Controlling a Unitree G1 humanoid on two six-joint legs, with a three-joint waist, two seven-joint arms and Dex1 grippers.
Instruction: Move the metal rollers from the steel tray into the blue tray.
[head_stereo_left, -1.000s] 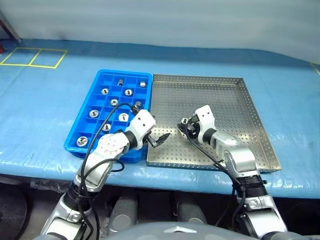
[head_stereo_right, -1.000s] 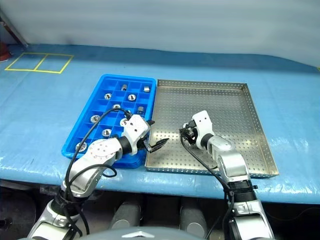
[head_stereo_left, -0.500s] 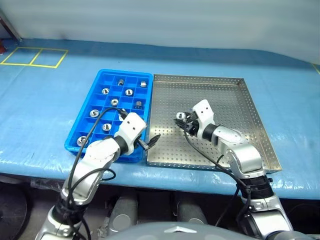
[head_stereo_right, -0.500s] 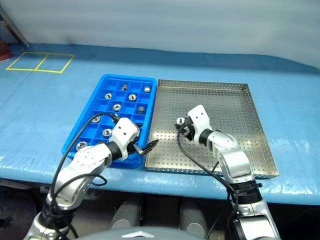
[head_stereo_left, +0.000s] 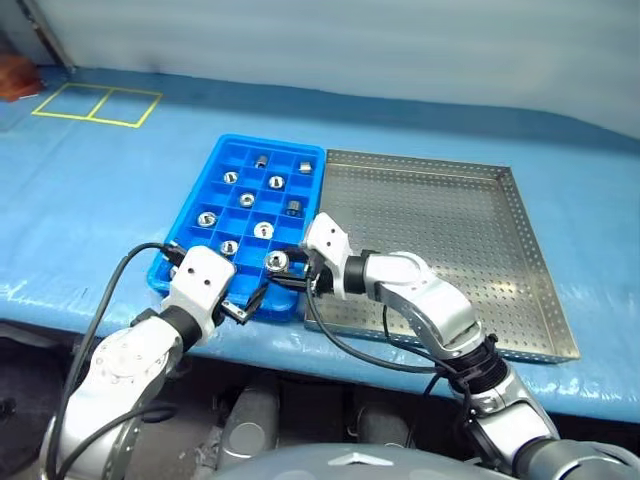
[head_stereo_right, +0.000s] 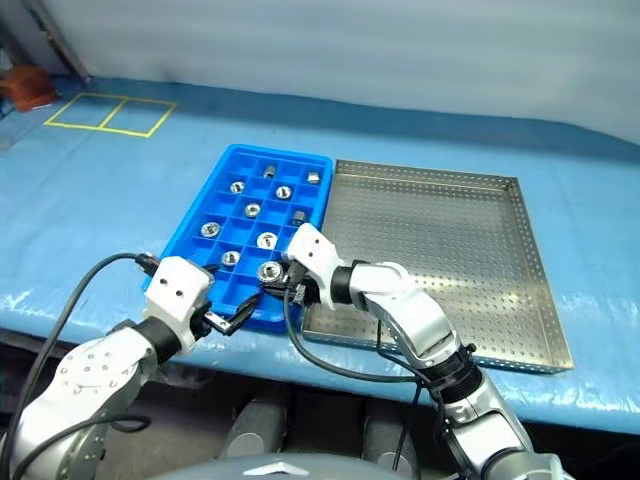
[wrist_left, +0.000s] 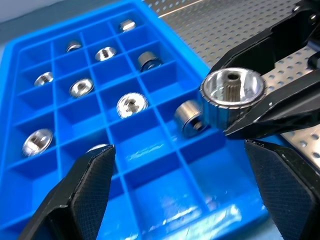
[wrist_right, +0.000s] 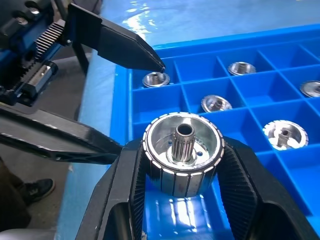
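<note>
Roller (wrist_right: 183, 145) clamped in right pincer (head_stereo_left: 290, 272), blue tray (head_stereo_left: 222, 163) corner hidden beneath.

Workshop or lab test bench indicated: blue sheeting (head_stereo_left: 90, 190) is spread over the table, yellow squares (head_stereo_left: 95, 103) are taped on it.

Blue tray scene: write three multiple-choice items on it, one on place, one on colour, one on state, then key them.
1. Where is the roller held by the right tool?
A. Over the blue tray's near end
B. Over the steel tray's far corner
C. On the floor

2. What colour is the table cover?
A. Red
B. Blue
C. White

3. How is the left tool?
A. Shut on a roller
B. Shut on nothing
C. Open, holding nothing

Key: 1 A, the roller hangs above the near compartments; 2 B, blue sheeting surrounds both trays; 3 C, its fingers stand wide apart with nothing between them.
</note>
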